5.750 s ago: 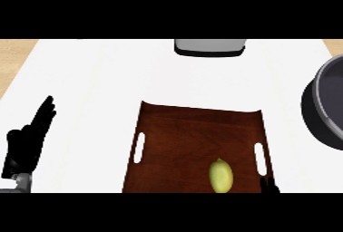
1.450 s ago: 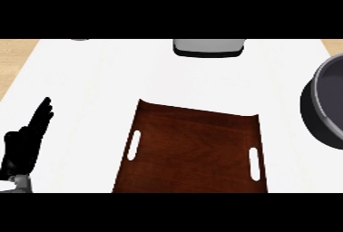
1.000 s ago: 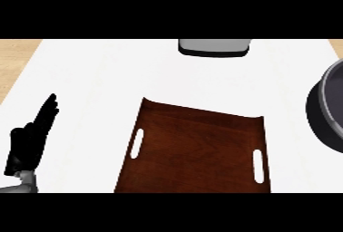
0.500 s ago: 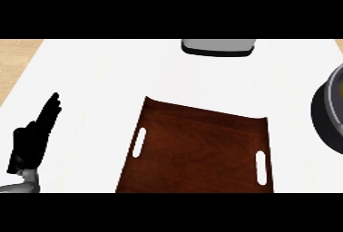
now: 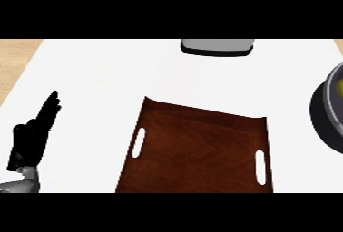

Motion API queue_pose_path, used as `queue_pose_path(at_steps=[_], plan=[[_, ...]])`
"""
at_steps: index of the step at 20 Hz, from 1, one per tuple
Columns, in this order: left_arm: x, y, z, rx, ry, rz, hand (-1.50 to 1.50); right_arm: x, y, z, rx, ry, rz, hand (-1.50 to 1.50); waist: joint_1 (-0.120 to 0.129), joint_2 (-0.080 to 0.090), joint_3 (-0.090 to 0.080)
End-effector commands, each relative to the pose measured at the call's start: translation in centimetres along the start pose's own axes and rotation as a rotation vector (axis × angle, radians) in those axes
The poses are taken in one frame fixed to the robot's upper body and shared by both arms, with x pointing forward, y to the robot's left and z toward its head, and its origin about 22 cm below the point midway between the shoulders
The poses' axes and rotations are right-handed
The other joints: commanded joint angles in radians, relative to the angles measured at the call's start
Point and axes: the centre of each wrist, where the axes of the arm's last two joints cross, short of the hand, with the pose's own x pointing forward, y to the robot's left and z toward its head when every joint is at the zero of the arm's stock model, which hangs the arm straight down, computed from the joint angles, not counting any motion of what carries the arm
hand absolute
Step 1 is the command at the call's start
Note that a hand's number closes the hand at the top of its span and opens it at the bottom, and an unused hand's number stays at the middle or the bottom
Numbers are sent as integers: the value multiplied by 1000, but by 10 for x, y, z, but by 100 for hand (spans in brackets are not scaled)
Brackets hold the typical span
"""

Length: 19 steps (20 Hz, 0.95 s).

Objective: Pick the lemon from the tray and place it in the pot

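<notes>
Left hand [image 5: 32, 136] open, fingers up

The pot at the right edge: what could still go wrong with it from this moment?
1. Only part of the pot shows, cut by the view's right edge. A yellowish patch shows inside it, but whether that is the lemon cannot be told for sure.
2. The right hand is out of view, so a bump against the pot's rim could go unnoticed.
3. The left hand rests open left of the tray; a careless sweep might push the tray.
</notes>
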Motion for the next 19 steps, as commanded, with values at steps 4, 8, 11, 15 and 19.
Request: queue_pose_path(at_steps=[4, 8, 11, 15, 19], plan=[[-7, 17, 4, 12, 25, -16, 0, 2, -22, -9, -165, -66, -338, -150, -19, -11, -2], [-7, 18, 10, 6, 13, -9, 0, -19, -30, -4, -86, -12, -412, -150, -21, -13, -3], [-5, 25, 4, 37, 19, -2, 0, -38, -51, -1, -56, -13, -438, -150, -36, -17, -4], [-19, 12, 24, 34, 38, 4, 0, -66, -67, 11, -35, -33, -510, -150, -41, -22, -5], [-24, 23, 26, 48, 54, 7, 0, -99, -68, 33, -43, -11, -527, -150, -65, -31, -7]])
